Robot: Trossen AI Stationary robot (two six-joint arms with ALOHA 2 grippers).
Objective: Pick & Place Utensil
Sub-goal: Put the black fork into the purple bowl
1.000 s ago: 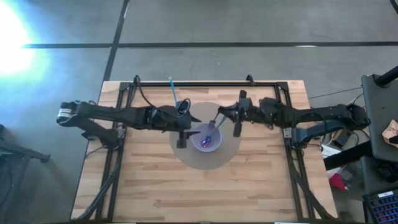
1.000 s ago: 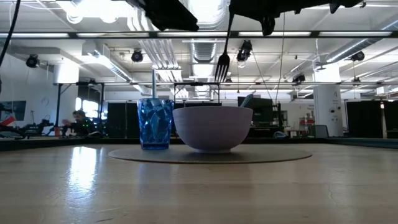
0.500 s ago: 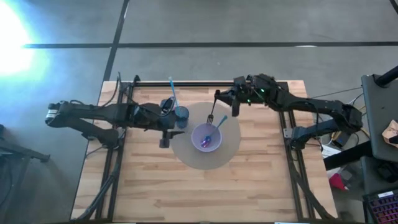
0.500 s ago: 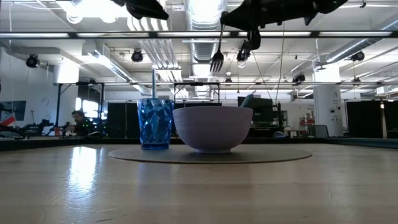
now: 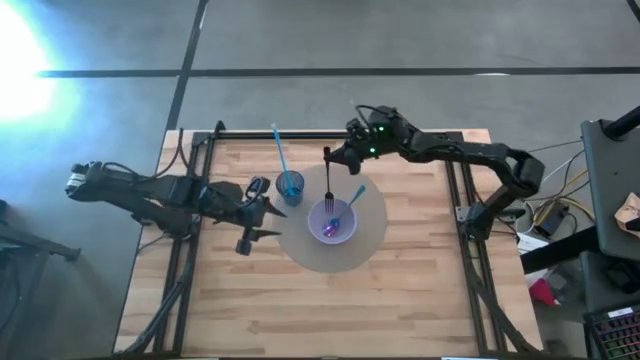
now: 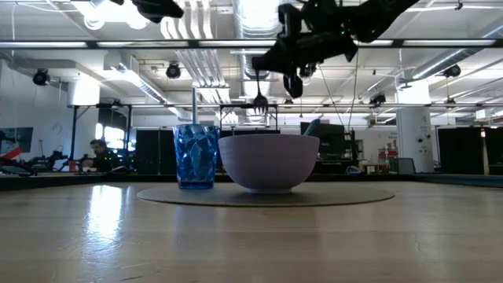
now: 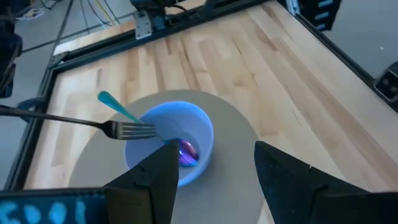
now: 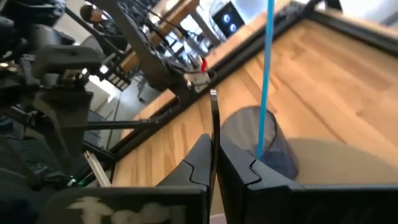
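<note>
The left gripper (image 5: 252, 222) hangs over the left half of the table (image 5: 400, 300), about midway between the near and far edges and just beside the left rim of the round mat (image 5: 372, 240). Its two fingers (image 7: 283, 180) are half open with nothing between them.

The mat lies near the middle of the table, a little toward the far edge. A pale purple bowl (image 5: 332, 221) stands on it. Inside the bowl sits a small purple thing (image 7: 188, 151), and a light blue spoon (image 5: 350, 201) leans out over the rim toward the far right corner.

Just beside the bowl, toward the far left corner, stands a blue cup (image 5: 290, 186) on the edge of the mat. A long blue straw (image 5: 277, 146) sticks out of it and leans toward the far edge.

The right gripper (image 5: 331, 154) is up in the air over the far side of the mat, beyond the bowl. Its fingers are pressed together on the handle of a dark fork (image 5: 328, 188). The fork slants toward the near edge with its prongs just above the far rim of the bowl, not touching it.
</note>
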